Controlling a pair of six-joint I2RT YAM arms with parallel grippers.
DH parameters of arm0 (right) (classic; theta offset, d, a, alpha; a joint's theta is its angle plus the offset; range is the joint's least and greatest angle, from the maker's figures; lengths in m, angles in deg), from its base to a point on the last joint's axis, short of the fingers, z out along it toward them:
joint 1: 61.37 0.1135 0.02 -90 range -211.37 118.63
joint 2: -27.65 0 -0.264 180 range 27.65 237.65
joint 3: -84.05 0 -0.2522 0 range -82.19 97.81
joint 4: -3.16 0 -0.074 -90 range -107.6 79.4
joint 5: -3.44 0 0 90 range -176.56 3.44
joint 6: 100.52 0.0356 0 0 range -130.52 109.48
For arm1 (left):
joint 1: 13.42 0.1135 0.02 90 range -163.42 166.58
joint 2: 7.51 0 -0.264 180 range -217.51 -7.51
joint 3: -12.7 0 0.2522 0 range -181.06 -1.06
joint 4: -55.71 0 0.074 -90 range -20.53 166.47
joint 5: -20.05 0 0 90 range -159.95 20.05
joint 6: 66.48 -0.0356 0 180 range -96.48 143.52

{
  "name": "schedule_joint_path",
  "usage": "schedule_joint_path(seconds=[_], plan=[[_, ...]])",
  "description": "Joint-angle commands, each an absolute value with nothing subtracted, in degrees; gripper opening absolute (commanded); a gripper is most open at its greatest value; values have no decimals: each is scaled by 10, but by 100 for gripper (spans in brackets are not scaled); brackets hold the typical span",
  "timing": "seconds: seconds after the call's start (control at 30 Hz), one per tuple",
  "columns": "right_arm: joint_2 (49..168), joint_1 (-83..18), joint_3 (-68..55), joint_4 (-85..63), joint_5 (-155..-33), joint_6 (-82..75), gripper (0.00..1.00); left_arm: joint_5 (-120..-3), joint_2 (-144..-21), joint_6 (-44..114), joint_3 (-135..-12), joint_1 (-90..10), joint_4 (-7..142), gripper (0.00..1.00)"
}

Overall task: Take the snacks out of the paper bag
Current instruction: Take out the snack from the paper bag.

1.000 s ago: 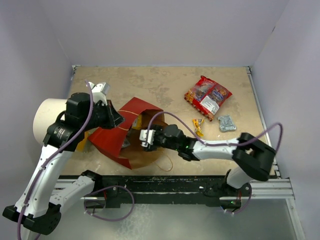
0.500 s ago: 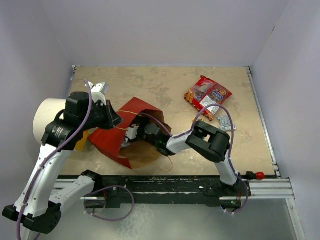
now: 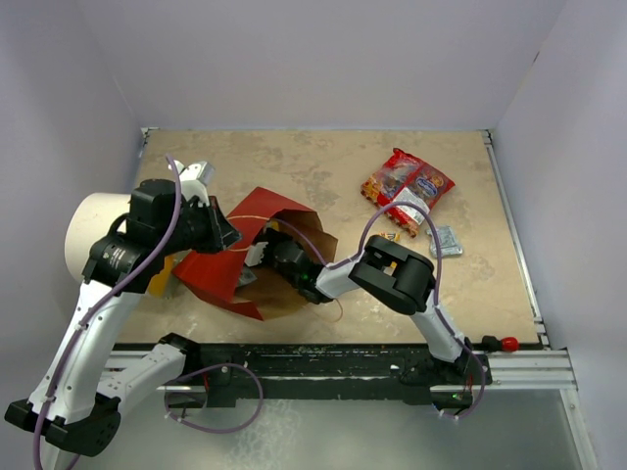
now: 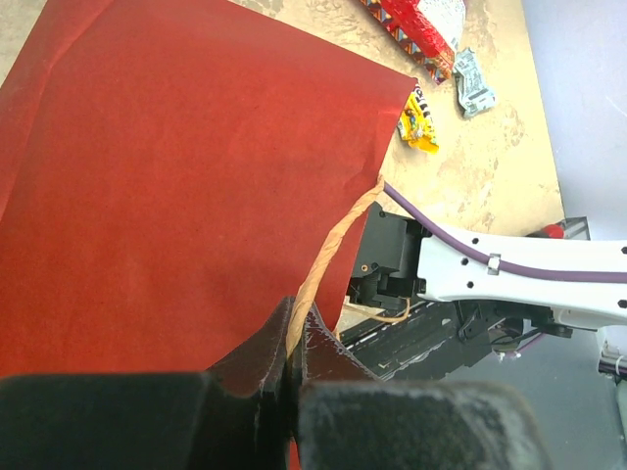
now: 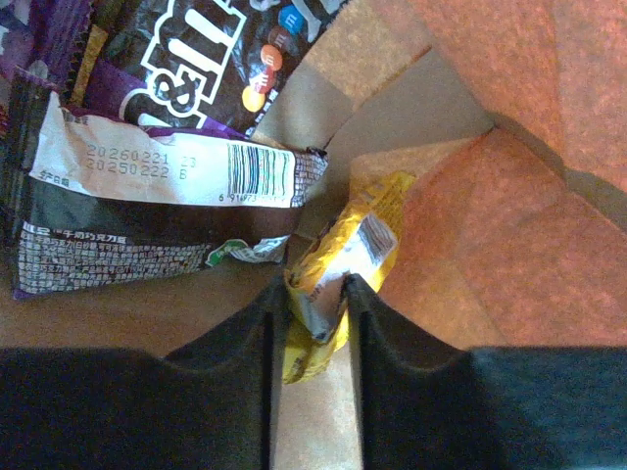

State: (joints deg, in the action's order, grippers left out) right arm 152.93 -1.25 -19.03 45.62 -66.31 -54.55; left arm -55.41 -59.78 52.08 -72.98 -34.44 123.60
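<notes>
The paper bag [image 3: 211, 276] lies on its side, red outside, mouth facing right. My left gripper [image 3: 227, 235] is shut on its tan string handle [image 4: 328, 250] and holds the upper wall [image 4: 176, 176] up. My right gripper [image 3: 263, 253] is deep inside the bag. In the right wrist view its jaws [image 5: 314, 286] pinch a small yellow candy pack [image 5: 343, 259] on the kraft floor [image 5: 490, 196]. A brown candy pack [image 5: 147, 186] and a purple pack [image 5: 39, 39] lie beside it. One red snack bag [image 3: 407, 191], a yellow pack [image 3: 390, 236] and a silver packet [image 3: 446, 241] lie on the table outside.
A white cylinder [image 3: 93, 235] stands at the left behind my left arm. My right arm's elbow [image 3: 397, 279] is folded up just right of the bag mouth. The black rail [image 3: 343, 357] runs along the near table edge. Walls close the back and sides.
My right gripper has pushed left, deeper into the bag, and its elbow has folded up close to the bag mouth. The bag has shifted slightly. The left arm has stayed put.
</notes>
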Motion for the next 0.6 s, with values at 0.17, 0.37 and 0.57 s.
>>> schedule_joint_path(seconds=[0.17, 0.37, 0.57], plan=[[1469, -11, -173, 429, -644, -515, 11, -565, -587, 534, -755, -345, 1217, 0], [1396, -11, -200, 352, -668, -436, 4, -572, -581, 546, -742, -345, 1198, 0], [1282, -11, -259, 235, -743, -306, 1, -580, -564, 547, -726, -345, 1170, 0]])
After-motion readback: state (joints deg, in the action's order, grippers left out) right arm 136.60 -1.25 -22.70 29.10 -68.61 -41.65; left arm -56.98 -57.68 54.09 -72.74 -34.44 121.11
